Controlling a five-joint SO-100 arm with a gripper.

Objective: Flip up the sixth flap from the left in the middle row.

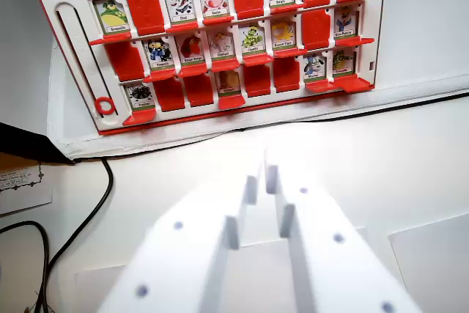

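A red-and-white flap board (73,49) lies at the top of the wrist view, tilted, with three rows of flaps. In the middle row, counting from the wrist view's left, the first flap (126,60) lies flat and red. After it come five picture cards standing up, the sixth slot's yellow-figure card (283,33) among them. The seventh flap (315,27) lies flat, and the last card stands. My white gripper (262,177) fills the bottom centre, well short of the board. Its fingers are nearly together with nothing between them.
A black cable (102,196) curves down the left side. A dark object (29,144) and a printed paper (22,185) sit at the left edge. A white sheet (410,93) lies under the board, and another sheet (432,254) at the lower right.
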